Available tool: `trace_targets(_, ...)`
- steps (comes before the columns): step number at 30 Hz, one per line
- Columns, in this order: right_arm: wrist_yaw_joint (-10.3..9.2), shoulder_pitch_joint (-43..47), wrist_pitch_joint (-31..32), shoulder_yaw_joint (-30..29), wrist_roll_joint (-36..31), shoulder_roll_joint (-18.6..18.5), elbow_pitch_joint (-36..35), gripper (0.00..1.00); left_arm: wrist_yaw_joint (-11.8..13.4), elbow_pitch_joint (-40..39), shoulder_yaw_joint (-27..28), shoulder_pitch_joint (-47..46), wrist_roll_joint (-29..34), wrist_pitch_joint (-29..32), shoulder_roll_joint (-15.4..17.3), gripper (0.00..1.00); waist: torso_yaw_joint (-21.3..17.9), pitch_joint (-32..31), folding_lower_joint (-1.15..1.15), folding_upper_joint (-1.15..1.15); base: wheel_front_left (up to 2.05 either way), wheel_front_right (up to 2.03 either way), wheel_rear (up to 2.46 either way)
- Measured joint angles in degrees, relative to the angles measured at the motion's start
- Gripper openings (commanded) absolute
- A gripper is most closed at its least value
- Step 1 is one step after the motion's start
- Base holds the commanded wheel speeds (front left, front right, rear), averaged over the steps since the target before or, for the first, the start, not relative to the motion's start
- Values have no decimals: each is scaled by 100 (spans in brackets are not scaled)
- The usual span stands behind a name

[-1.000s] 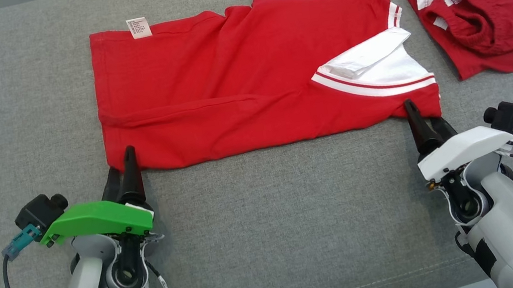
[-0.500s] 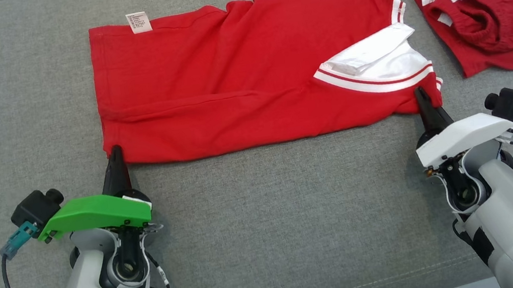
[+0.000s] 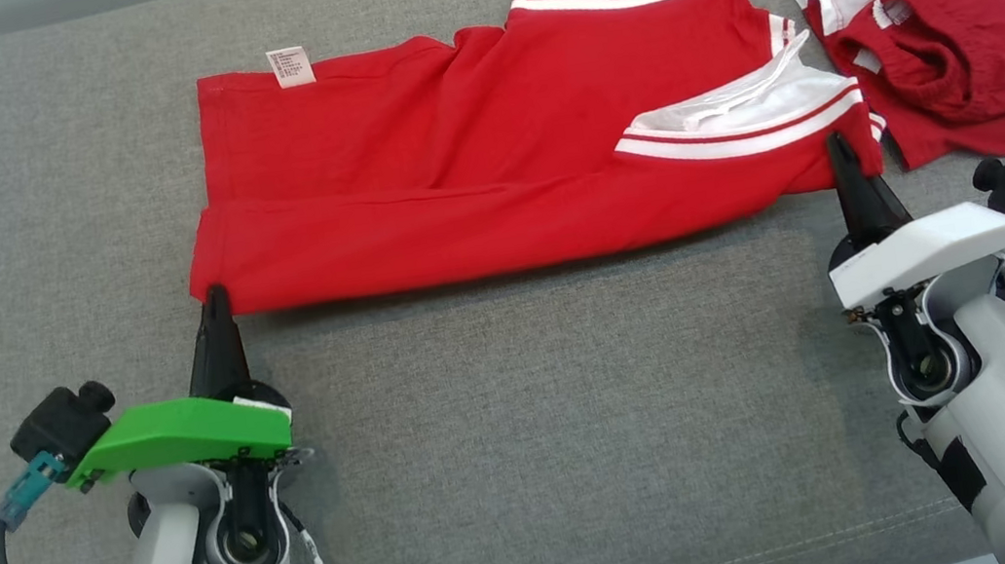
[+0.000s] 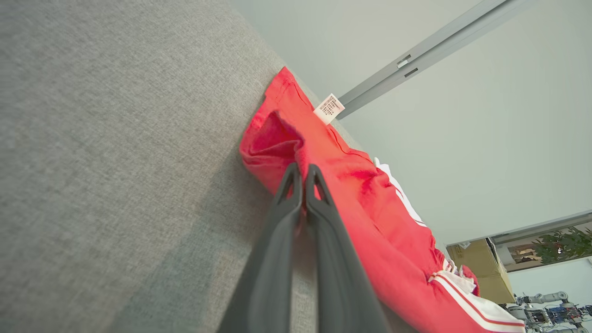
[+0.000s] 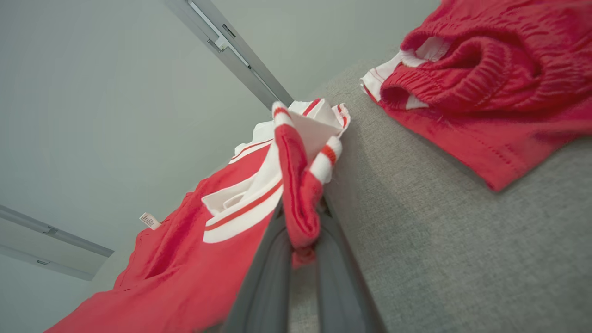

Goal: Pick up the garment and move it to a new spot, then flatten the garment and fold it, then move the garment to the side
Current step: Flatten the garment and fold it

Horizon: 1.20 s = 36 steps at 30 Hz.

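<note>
The red T-shirt [image 3: 486, 166] is lying spread across the far half of the grey cushion [image 3: 534, 435], with its near edge raised a little. The left gripper [image 3: 213, 298] is pinching the near left hem corner. Its wrist view is showing both fingers [image 4: 286, 199] pressed together on the cloth. The right gripper [image 3: 841, 151] is clamping the near right sleeve corner, and its wrist view is showing striped fabric bunched between the fingers [image 5: 263, 277]. Red shorts [image 3: 969, 29] are sitting near the cushion's right edge.

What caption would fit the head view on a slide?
Left pincer and right pincer pinch the red shirt by near corners, beside red shorts.
</note>
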Motion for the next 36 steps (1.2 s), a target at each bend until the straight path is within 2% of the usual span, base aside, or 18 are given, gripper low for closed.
trace_targets(12,0,925,-2,-78,57,-153,-781,0,-74,-681,181,1024,278,-2,10,0,51,-410,0,0,0,0,0)
trace_targets(21,1,1719,-10,-126,46,-264,-1241,0,19,-1273,208,1903,467,-2,15,0,47,-561,0,0,0,0,0)
trace_targets(27,1,2152,-10,-31,47,-279,-1246,0,188,-1396,124,2455,488,-2,25,0,76,-609,0,0,0,0,0)
trace_targets(36,0,2312,59,53,46,-286,-1022,0,322,-1614,-2,2684,610,-2,46,0,107,-653,0,0,0,0,0)
